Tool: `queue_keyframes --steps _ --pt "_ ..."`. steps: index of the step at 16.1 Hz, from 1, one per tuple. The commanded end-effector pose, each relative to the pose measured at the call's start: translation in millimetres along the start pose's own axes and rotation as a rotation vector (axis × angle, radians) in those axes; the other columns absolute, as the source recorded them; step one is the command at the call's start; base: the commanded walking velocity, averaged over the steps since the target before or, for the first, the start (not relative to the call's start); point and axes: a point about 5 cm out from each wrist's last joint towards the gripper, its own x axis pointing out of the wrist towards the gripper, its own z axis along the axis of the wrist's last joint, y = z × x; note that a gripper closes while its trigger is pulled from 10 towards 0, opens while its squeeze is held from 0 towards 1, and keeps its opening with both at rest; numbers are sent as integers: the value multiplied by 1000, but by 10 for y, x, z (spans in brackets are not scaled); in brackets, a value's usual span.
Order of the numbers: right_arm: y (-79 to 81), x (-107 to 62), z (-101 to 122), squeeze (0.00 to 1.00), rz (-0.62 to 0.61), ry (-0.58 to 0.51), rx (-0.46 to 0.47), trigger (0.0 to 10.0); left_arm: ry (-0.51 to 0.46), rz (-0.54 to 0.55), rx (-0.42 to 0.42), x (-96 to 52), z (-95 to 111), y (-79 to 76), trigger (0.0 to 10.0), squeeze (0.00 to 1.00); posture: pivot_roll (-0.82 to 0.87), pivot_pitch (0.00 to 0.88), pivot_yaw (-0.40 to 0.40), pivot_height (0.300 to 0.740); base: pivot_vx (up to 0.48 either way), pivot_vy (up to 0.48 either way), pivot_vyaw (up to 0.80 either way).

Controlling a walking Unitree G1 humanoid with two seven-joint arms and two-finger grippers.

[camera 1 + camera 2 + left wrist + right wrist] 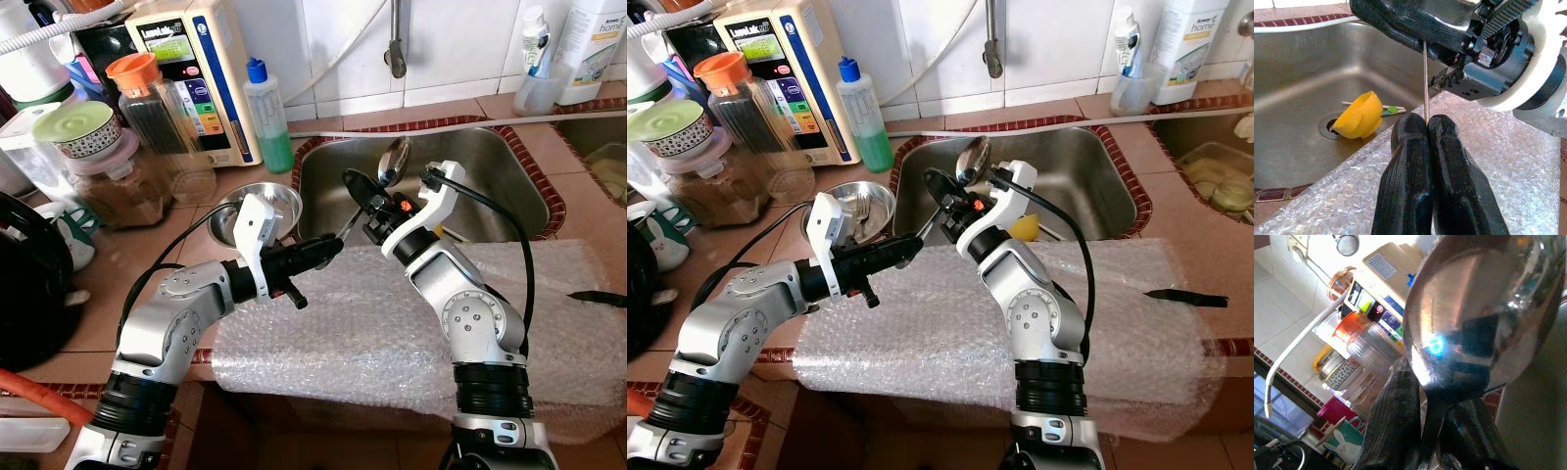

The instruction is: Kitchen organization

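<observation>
Worktop of reddish tile ran across your view, with a steel sink set into it and a sheet of bubble wrap spread over its front edge. At the back left you had a white appliance, a clear jar with an orange lid and a green soap bottle; a small steel bowl sat just left of the sink. A yellow cup lay on its side by the sink drain. Both your arms met above the near-left corner of the sink. Your right tool was clamped on the neck of a metal spoon, bowl end up. Your left tool had its fingers pressed together on the thin lower end of the spoon's handle, so both tools gripped the same spoon at once. A dark strip lay at the edge of the bubble wrap far to your right.
</observation>
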Motion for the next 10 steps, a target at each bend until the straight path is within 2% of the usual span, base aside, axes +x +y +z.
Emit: queue_keyframes --steps 1,4,5,6,10 --pt "-26 0 -7 0 -32 20 -27 0 -21 11 37 -32 96 18 275 0 -286 81 203 740 0 0 0" --pt "-26 0 -7 0 -32 20 -27 0 -21 11 37 -32 96 18 275 0 -286 81 203 740 0 0 0" --pt "-74 -33 24 0 -67 7 -65 0 11 1 69 -40 61 19 10000 1000 -291 87 211 740 0 0 0" --pt "-126 -71 72 0 -110 -15 -122 0 51 -10 109 -58 22 28 10000 1000 -289 88 209 740 0 0 0" --pt "-162 -62 219 0 -151 -59 -255 0 47 20 172 -113 79 96 10000 1000 -283 89 206 740 0 0 0"
